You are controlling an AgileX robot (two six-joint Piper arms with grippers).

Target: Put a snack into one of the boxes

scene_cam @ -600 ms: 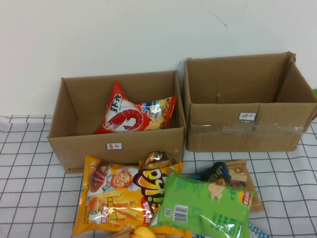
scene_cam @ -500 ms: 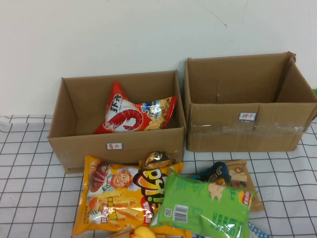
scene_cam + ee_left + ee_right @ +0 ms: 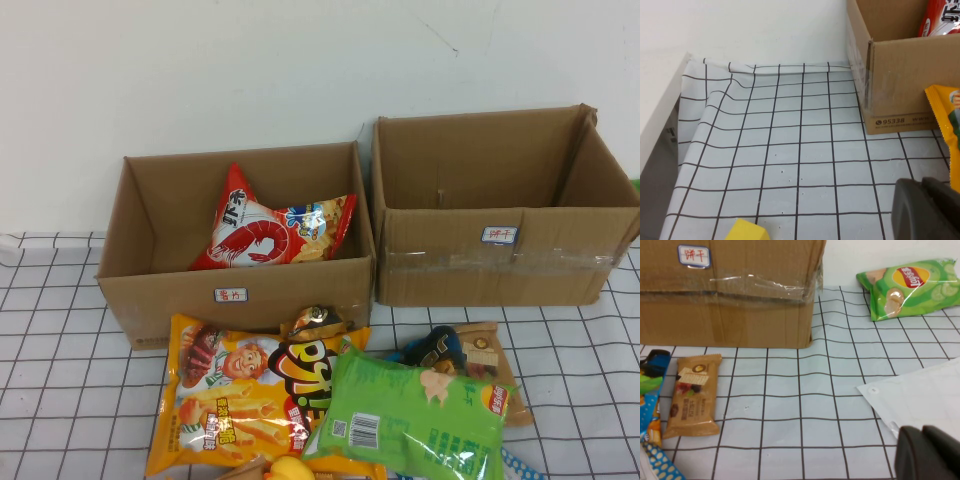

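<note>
Well above the cloth (image 3: pixel 60 300), hovering: left gripper (image 3: pixel 927 212) closed, empty, by left box (image 3: pixel 900 85); right gripper (image 3: pixel 927 452), unclear, by right box (image 3: pixel 740 315). Just starting, nothing being held. Next, probably needing to be opening up and reaching for the green bag (image 3: pixel 415 415).

Light was even and bright, with no hard shadows. The wall (image 3: pixel 250 70) looked slightly grey toward the upper left of the high view. Tape (image 3: pixel 760 285) on the box (image 3: pixel 740 315) glared in the right wrist view. Soft shade lay inside both boxes. The dark gripper bodies at the lower right of each wrist view were blurred.
</note>
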